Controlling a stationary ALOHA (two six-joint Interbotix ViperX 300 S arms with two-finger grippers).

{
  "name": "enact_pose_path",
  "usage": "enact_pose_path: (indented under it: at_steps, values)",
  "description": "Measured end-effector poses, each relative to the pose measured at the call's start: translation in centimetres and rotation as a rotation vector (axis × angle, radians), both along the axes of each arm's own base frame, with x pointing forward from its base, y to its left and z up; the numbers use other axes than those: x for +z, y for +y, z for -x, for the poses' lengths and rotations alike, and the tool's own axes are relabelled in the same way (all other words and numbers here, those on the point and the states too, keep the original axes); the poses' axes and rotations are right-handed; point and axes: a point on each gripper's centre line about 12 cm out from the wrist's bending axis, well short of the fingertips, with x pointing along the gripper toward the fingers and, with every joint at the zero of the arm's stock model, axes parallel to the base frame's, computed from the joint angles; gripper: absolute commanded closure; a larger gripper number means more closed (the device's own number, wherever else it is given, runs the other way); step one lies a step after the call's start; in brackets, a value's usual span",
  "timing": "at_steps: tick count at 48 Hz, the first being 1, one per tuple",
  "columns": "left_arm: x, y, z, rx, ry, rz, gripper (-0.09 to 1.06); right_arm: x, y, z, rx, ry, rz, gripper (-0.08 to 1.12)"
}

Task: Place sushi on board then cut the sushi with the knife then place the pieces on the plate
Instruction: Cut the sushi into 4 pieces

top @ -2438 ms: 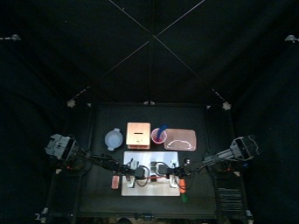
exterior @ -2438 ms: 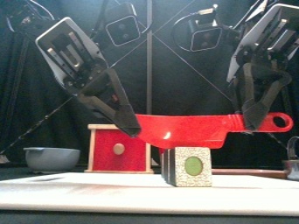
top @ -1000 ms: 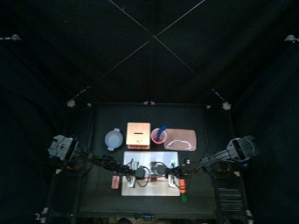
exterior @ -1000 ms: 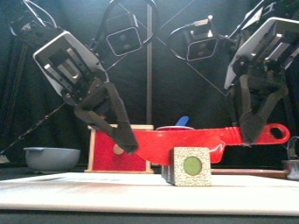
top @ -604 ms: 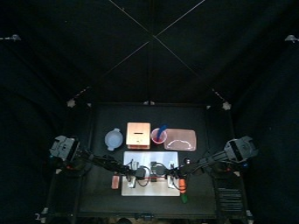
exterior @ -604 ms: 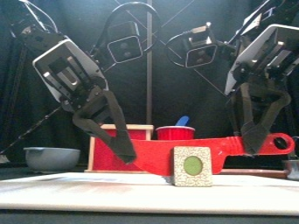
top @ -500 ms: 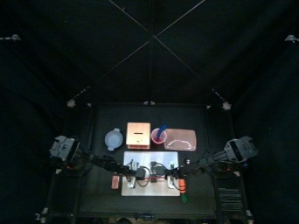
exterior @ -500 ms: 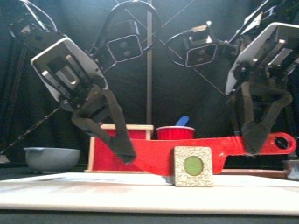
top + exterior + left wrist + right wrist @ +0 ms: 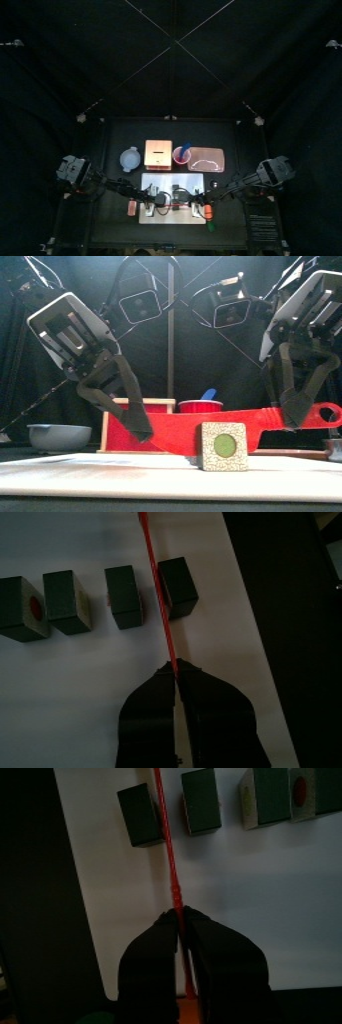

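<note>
Sushi [image 9: 123,596] lies on the white board [image 9: 174,216] as four dark green blocks in a row, with small gaps between them. The board is at the 6 o'clock side of the table [image 9: 134,133], seen from above.

A red knife [image 9: 261,417] hangs over the board, thin edge down. It runs across the row, in the gap between the end block [image 9: 222,446] and the next one. From the front it passes behind that end block. It tilts a little, lower at its 9 o'clock end and higher at its 3 o'clock end, where the handle has a ring. You cannot tell if the blade touches the board.

Both arms hold the knife. The left gripper [image 9: 174,667] is squeezed tight on the blade tip. The right gripper [image 9: 181,916] is squeezed tight on the handle end. Each comes down from its own side, with the sushi between them.

Behind the board, toward 12 o'clock, some things stand in a row. The wooden box [image 9: 159,153] with its red front is at 11 o'clock from the board. The red cup [image 9: 183,155] is at 12 o'clock. The pink tray [image 9: 209,158] is at 1 o'clock, just beside the cup. The bowl [image 9: 130,157] is at 10 o'clock, beside the box.
</note>
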Motion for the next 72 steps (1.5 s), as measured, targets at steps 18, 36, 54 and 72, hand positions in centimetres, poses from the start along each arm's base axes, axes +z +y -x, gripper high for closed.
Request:
enact_pose_path:
  at_steps: [18,36,54,72]
  values:
    - [3.6,-0.2,0.1,-0.019,-0.088,0.012,0.61,3.1,-0.1,0.1,0.004,-0.048,0.000,0.64]
    - [6.1,-0.2,0.3,-0.068,-0.163,-0.020,0.59,5.3,-0.5,0.0,0.024,-0.061,0.052,0.64]
    - [6.4,0.4,0.2,-0.056,-0.171,-0.021,0.36,5.5,-0.5,-0.2,0.034,-0.071,0.068,0.64]
    - [6.7,2.0,-0.2,-0.021,-0.183,-0.032,0.32,6.8,-0.8,-0.3,0.022,-0.110,0.058,0.64]
